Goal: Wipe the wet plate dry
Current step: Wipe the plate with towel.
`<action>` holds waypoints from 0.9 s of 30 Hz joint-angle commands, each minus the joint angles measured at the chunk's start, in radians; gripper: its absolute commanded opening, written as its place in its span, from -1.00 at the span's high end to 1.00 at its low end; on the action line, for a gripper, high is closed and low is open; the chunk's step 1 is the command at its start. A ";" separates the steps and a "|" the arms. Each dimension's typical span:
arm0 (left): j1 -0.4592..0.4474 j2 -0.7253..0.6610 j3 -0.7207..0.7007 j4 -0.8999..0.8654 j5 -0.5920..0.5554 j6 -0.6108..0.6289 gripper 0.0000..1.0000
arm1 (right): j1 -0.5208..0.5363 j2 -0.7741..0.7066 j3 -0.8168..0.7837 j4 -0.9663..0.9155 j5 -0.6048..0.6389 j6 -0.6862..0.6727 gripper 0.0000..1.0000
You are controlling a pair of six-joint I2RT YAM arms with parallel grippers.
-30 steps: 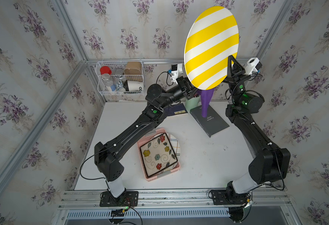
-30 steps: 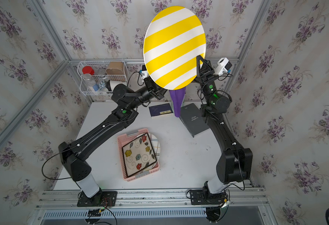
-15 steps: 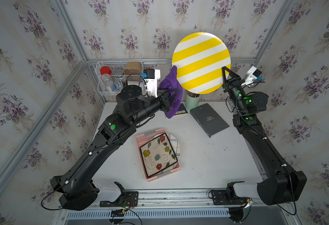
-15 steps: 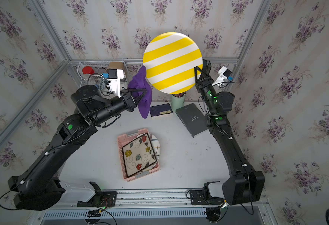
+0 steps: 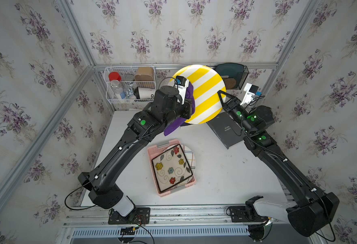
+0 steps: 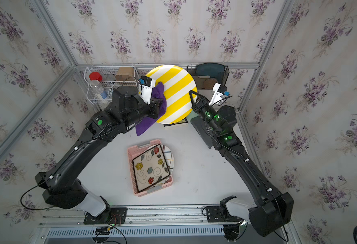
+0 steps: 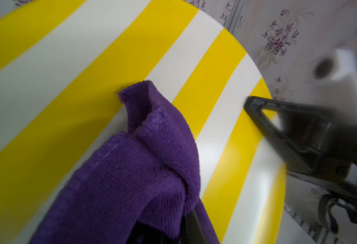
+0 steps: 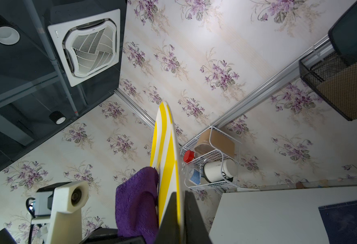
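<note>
Jaws: right gripper [image 8: 180, 208] clamped on the rim of the plate [image 5: 207, 95], holding it on edge, aloft over the table's back, apparently so its face is offered for wiping; left gripper [image 5: 188, 106] closed on cloth [image 7: 141, 169], pressing it to that face, tail hanging free. Count: plates, three (one striped, held; two in rack [image 5: 174, 189]); cloths, one; grippers, two.

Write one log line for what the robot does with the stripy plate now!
step: wipe | right tool: shut on striped plate rim | left tool: shut on purple cloth | cloth: touching plate face
</note>
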 commanded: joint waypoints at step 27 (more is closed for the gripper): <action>0.186 -0.023 0.043 -0.105 0.072 -0.123 1.00 | 0.051 -0.039 -0.014 0.122 -0.178 0.017 1.00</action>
